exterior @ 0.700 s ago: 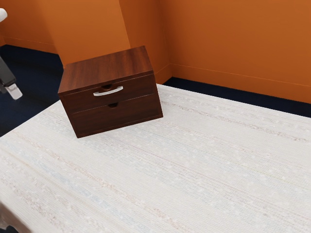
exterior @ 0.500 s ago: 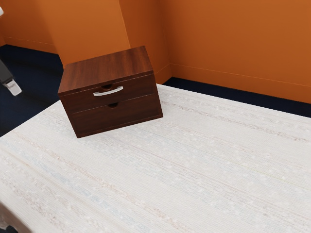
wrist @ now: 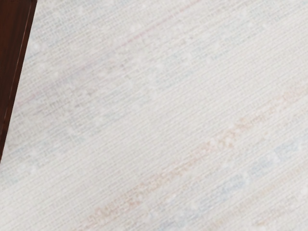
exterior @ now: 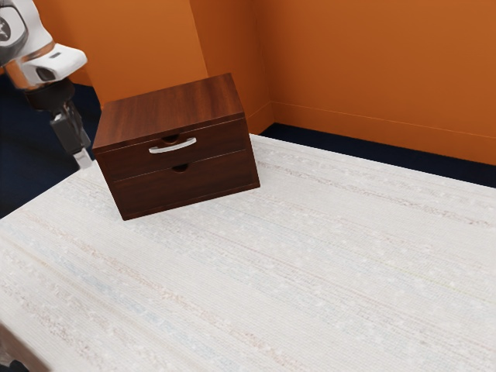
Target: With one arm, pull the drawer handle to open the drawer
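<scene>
From the side, a brown box point(exterior: 174, 108) with two drawers sat near the far left corner of a pale desk point(exterior: 310, 263). The top drawer point(exterior: 217, 138) had a curved white handle point(exterior: 172, 145) on its front, and it looked pushed all the way in. The bottom drawer point(exterior: 201, 180) looked shut too. The arm point(exterior: 31, 54) came in at the top left, and its hand point(exterior: 77, 153) hung pointing down just beside the box, on the exterior view's left, away from the handle. I could not tell if the hand was open or closed. Orange walls point(exterior: 372, 62) and a dark blue floor point(exterior: 387, 151) were behind. From the hand's camera, the pale desk point(wrist: 168, 120) lay below, with a dark brown edge of the box point(wrist: 12, 57) at one side.
</scene>
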### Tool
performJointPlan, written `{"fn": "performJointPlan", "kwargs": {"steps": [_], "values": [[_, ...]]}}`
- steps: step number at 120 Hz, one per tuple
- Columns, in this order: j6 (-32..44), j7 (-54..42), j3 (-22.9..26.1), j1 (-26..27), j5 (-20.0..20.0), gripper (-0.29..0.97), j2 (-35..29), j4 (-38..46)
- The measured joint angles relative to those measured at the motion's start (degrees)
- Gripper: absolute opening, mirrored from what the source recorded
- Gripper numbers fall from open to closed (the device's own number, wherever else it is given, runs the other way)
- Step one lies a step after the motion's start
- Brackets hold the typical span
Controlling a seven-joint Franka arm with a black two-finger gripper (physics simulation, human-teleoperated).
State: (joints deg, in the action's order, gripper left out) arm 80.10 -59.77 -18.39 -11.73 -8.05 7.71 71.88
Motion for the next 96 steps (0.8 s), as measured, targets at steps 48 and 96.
{"fn": "performJointPlan", "kwargs": {"steps": [48,96], "values": [[4.5,-8.5,-0.2,-1.4,0.8,0.68,4.9,-1.7],[9.2,-11.8,-0.2,-1.8,2.8,0.68,7.0,-4.2]]}}
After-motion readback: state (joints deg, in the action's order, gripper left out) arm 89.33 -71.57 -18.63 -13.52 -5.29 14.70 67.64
